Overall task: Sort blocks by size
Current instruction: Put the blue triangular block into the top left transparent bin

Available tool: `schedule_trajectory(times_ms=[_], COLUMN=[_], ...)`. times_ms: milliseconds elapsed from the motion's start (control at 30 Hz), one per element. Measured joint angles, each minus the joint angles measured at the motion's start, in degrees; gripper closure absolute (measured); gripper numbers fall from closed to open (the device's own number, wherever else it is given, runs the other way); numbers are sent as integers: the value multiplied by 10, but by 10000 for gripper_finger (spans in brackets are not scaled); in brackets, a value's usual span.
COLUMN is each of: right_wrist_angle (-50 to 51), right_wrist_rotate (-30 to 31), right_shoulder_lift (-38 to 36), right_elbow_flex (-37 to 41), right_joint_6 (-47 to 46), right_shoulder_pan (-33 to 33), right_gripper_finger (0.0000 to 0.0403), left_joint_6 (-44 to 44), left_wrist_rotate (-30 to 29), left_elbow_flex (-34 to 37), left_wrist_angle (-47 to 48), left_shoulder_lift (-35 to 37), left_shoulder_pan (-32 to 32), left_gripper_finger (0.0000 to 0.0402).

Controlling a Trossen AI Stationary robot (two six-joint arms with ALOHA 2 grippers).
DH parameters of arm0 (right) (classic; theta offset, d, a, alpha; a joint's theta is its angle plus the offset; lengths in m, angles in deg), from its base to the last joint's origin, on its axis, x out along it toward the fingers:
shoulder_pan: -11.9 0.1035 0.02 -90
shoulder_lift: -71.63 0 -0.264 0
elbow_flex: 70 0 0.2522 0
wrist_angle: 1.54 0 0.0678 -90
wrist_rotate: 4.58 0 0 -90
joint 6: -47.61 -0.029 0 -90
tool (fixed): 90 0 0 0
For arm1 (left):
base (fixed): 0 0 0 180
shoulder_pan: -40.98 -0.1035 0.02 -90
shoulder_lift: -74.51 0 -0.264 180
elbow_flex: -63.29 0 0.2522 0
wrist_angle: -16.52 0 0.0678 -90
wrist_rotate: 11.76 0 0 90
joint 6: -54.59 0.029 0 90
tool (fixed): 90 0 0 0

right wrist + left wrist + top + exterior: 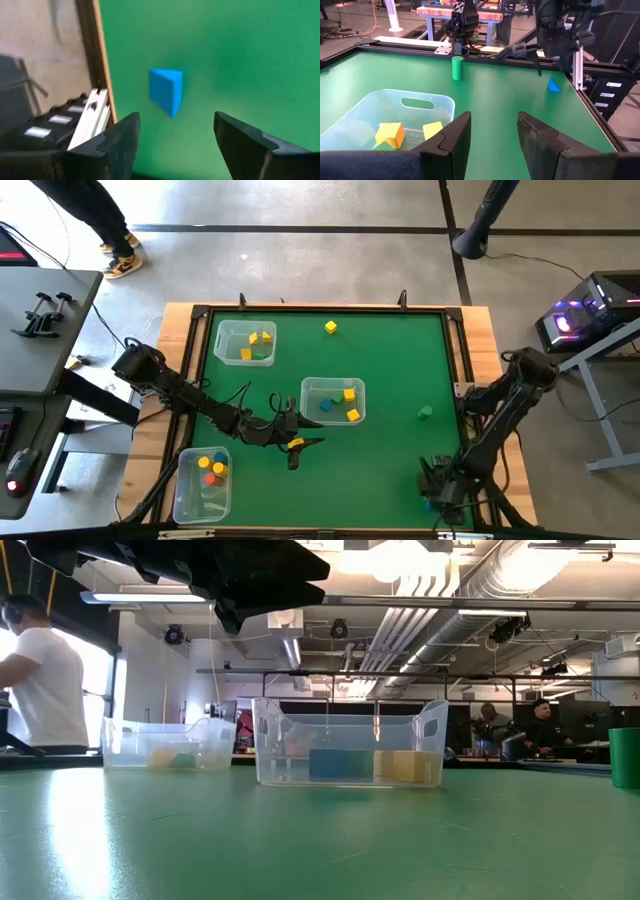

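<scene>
On the green table mat point(390, 370) we count 3 clear plastic rectangular bins, each already holding blocks. The bin at the far left point(243, 343) has yellow and green pieces, the middle bin point(333, 401) holds yellow and blue ones, and the near-left bin point(202, 483) carries orange, yellow and blue ones. So we judge the sorting well along but not finished. 3 pieces lie loose: a small yellow cube point(330, 327) near the far edge, a green cylinder point(424, 412) toward the right, and a blue wedge-shaped block point(166, 91) by the near-right rail. The left gripper point(297, 446) hovers just beside the middle bin; its fingers stand apart, and something small and yellow shows at them, though we cannot tell whether they hold it. The right gripper point(175, 137) hangs above the blue wedge, fingers spread wide and empty, so we expect that piece next.
</scene>
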Motion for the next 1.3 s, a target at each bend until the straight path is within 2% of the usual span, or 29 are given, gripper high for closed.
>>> schedule_trajectory(times_ms=[267, 400, 567, 833, 933, 1033, 1200, 1300], right_wrist_angle=[-23, -57, -63, -72, -76, -90, -76, -72], right_wrist_rotate=[14, 13, 7, 16, 24, 70, 209, 260], right_shoulder_lift=[56, 74, 84, 83, 80, 69, 32, 18], right_elbow_flex=[0, 0, -1, -2, -2, -2, 2, 2], right_joint_6=[-20, -2, 17, 50, 67, 93, 149, 169], right_shoulder_pan=[3, 3, 3, -9, -15, -19, -22, -29], right_gripper_finger=[157, 176, 227, 351, 374, 379, 384, 395], left_joint_6=[0, 0, 0, 0, 0, 7, 11, 13], left_wrist_rotate=[0, 0, 0, 0, 0, 0, 0, 0], left_elbow_flex=[0, 0, 0, 0, 0, 0, 0, 0], left_wrist_angle=[0, 0, 0, 3, 3, 2, 2, 2], left_shoulder_lift=[0, 0, 0, 0, 0, 0, 0, 0], left_shoulder_pan=[0, 0, 0, 0, 0, 0, 2, 2], left_gripper_finger=[257, 257, 257, 257, 257, 257, 257, 257])
